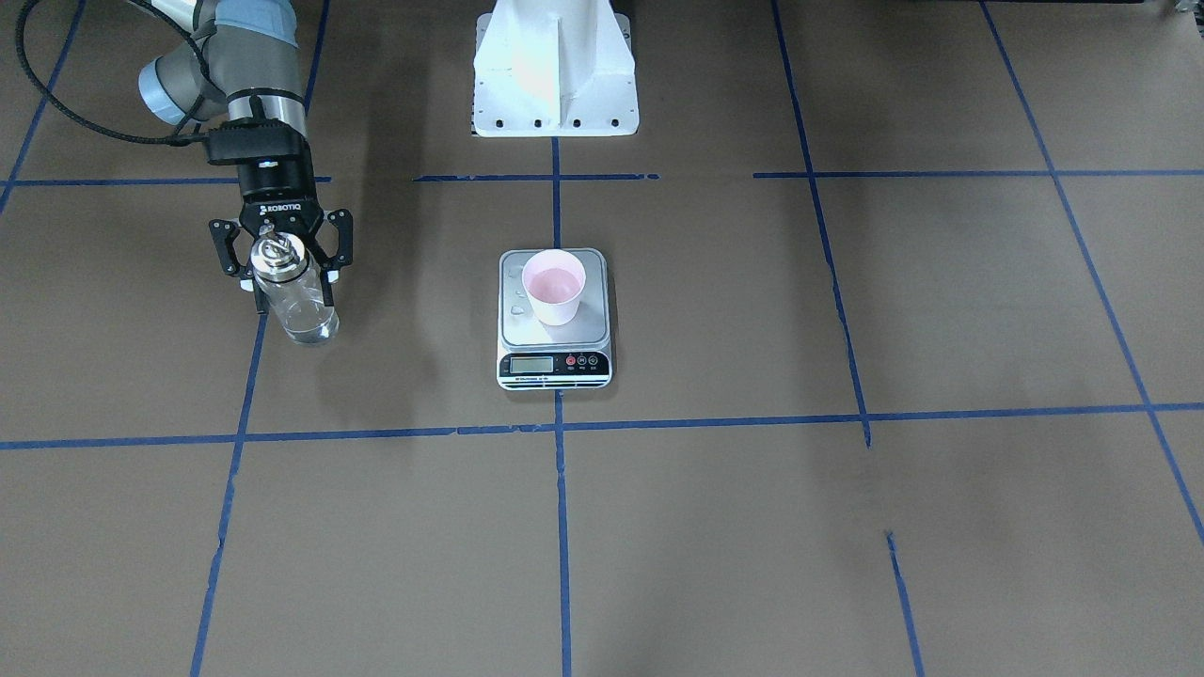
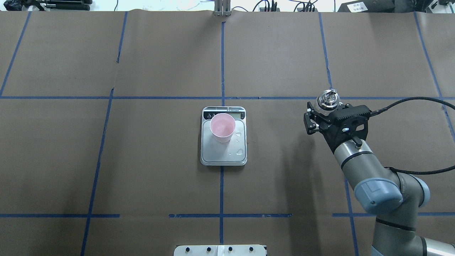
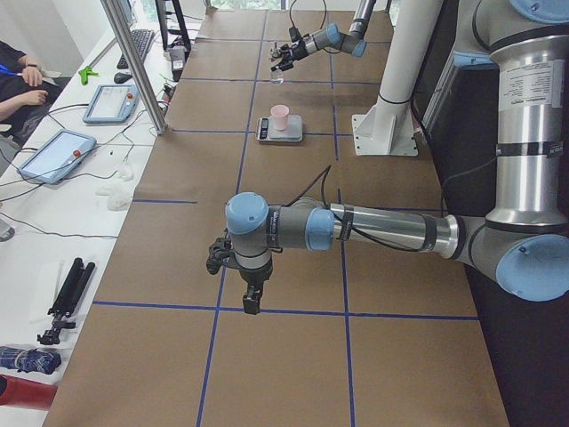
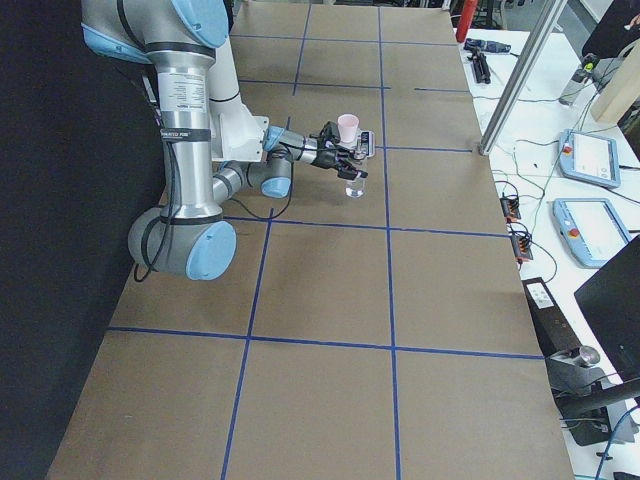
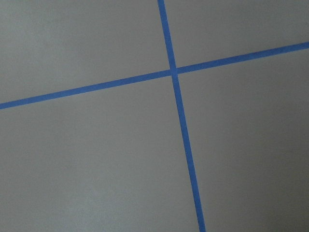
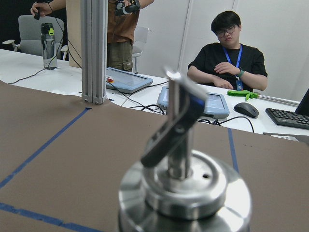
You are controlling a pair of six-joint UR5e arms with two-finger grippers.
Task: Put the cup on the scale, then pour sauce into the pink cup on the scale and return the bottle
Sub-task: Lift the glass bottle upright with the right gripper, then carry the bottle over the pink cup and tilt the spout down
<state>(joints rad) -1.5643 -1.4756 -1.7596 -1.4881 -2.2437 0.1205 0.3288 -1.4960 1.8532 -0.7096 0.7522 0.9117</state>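
Observation:
The pale pink cup [image 1: 555, 287] stands upright on the scale [image 1: 553, 365], toward the platform's display end; it also shows in the overhead view [image 2: 222, 127]. Clear drops lie on the scale's steel platform [image 2: 240, 152]. My right gripper [image 1: 287, 282] is shut on the clear glass bottle [image 1: 296, 306], held upright with its base well clear of the table, well off to the robot's right of the scale. The silver pour-spout cap fills the right wrist view [image 6: 186, 193]. My left gripper [image 3: 252, 301] hangs over bare table far from the scale; I cannot tell whether it is open.
The white robot base [image 1: 555, 75] stands behind the scale. Blue tape lines [image 5: 178, 106] grid the brown table. Beyond the table's far edge are an aluminium post [image 6: 94, 48], tablets and seated operators [image 6: 231, 63].

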